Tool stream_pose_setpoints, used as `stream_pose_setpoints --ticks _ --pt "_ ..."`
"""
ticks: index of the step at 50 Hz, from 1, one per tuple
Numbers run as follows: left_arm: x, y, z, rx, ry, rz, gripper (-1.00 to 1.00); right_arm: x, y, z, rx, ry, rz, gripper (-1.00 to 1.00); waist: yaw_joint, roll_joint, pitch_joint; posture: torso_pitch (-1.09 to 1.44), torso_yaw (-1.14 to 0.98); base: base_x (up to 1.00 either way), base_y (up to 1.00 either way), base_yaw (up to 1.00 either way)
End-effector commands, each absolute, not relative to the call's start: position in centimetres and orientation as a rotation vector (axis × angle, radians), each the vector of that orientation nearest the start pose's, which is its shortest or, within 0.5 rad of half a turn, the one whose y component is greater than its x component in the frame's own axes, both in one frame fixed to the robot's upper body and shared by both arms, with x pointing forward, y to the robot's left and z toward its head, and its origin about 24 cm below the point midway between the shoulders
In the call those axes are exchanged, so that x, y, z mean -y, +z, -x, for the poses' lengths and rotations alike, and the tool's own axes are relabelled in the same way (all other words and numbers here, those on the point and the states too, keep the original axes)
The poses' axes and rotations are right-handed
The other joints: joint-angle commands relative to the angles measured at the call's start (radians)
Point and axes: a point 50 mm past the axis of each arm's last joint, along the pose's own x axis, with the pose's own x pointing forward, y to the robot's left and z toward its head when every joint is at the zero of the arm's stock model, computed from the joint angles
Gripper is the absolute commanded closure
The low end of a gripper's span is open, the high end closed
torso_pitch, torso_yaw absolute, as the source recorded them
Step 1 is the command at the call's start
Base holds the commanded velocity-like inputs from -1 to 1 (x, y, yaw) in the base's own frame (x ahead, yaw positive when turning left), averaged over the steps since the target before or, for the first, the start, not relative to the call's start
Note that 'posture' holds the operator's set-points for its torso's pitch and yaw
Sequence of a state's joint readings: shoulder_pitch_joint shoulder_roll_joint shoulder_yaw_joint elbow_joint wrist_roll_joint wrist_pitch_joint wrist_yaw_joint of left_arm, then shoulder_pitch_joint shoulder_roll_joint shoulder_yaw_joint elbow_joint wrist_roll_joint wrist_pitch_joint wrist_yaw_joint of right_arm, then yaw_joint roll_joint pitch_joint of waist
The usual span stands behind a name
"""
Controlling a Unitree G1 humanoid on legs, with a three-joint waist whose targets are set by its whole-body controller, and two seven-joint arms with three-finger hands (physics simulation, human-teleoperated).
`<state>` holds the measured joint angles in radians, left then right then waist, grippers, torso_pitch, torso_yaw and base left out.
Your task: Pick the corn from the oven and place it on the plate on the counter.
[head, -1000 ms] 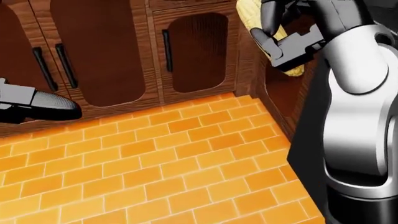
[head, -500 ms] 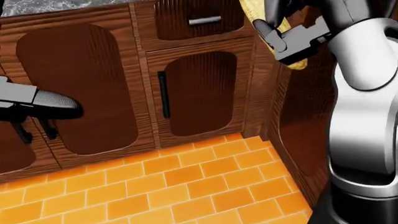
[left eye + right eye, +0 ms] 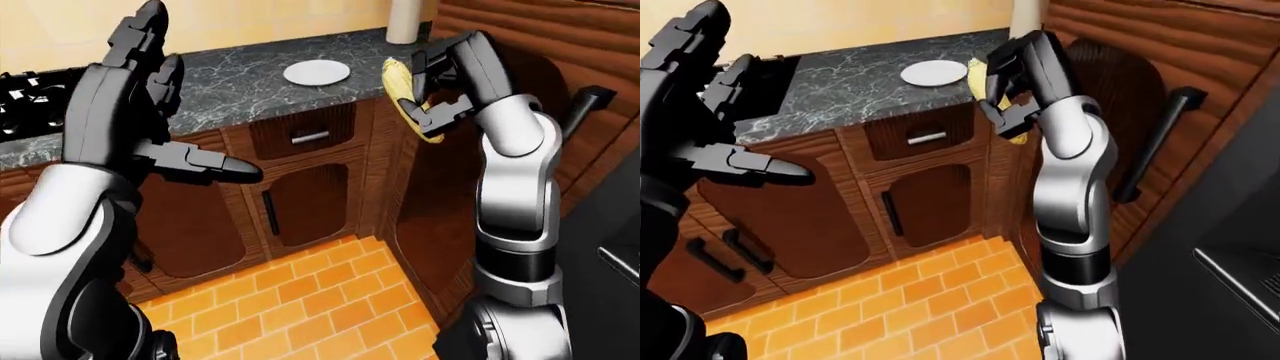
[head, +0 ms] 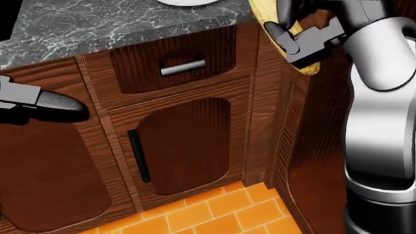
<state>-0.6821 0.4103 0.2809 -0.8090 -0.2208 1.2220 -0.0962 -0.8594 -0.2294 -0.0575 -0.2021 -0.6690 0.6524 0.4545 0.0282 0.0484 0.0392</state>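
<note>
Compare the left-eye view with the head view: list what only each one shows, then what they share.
Only the left-eye view shows the whole white plate on the counter, the raised left hand with open fingers, and a pale upright cylinder beyond the plate.

Only the head view adds nothing distinct; it looks down closer on the cabinet door.

Both show the right hand gripping the corn, the drawer handle and the orange tiled floor.

counter (image 3: 240, 79): dark marbled stone; on it: white plate (image 3: 316, 72); beige cylinder (image 3: 404, 21) at top
</note>
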Motion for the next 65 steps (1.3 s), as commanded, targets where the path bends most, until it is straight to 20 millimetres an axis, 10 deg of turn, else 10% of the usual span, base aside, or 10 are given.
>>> stream_pose_setpoints --ticks 1,7,11,16,19,20,31,37,56,65 --pt "-18.61 29.5 -24.11 0.362 -0.036 -0.22 -1.0 15.34 30.56 -31.73 0.388 -0.073 0.724 1.0 0.001 0.003 -0.014 0.0 0.0 0.46 0.0 0.0" --pt "-18.71 29.18 -24.12 0.361 -0.034 -0.214 -1.0 15.12 30.76 -31.55 0.404 -0.068 0.709 1.0 -0.011 -0.115 -0.031 0.0 0.0 0.15 0.0 0.0" --pt "-18.74 29.12 -24.11 0.36 -0.034 -0.214 -1.0 14.99 30.62 -31.61 0.407 -0.064 0.707 1.0 -0.021 -0.09 0.018 0.0 0.0 0.0 0.0 0.0" --pt "-18.84 29.14 -24.03 0.36 -0.031 -0.213 -1.0 14.95 30.61 -31.65 0.402 -0.065 0.701 1.0 -0.01 -0.034 -0.008 0.0 0.0 0.0 0.0 0.3" --pt "-18.83 29.14 -24.07 0.361 -0.031 -0.213 -1.0 14.94 30.64 -31.62 0.402 -0.064 0.699 1.0 0.003 0.064 -0.051 0.0 0.0 0.0 0.0 0.62" --pt "-18.82 29.12 -24.07 0.361 -0.031 -0.213 -1.0 14.95 30.65 -31.64 0.404 -0.065 0.698 1.0 -0.001 0.033 -0.015 0.0 0.0 0.0 0.0 0.7" --pt "-18.87 29.08 -24.03 0.361 -0.03 -0.213 -1.0 15.09 30.58 -31.78 0.39 -0.071 0.684 0.99 -0.02 -0.107 -0.019 0.0 0.0 0.0 0.0 0.4" --pt "-18.92 29.14 -23.96 0.361 -0.027 -0.213 -1.0 15.07 30.61 -31.75 0.389 -0.069 0.68 1.0 -0.035 -0.018 -0.019 0.0 0.0 0.0 0.0 0.0" --pt "-18.88 29.24 -23.93 0.363 -0.03 -0.213 -1.0 15.31 30.81 -31.79 0.379 -0.086 0.689 1.0 -0.047 0.003 -0.038 0.0 0.0 0.01 0.0 0.41" --pt "-18.78 29.2 -24.01 0.363 -0.031 -0.214 -1.0 15.43 30.71 -31.75 0.383 -0.085 0.686 1.0 -0.022 -0.02 0.008 0.0 0.0 0.38 0.0 0.0"
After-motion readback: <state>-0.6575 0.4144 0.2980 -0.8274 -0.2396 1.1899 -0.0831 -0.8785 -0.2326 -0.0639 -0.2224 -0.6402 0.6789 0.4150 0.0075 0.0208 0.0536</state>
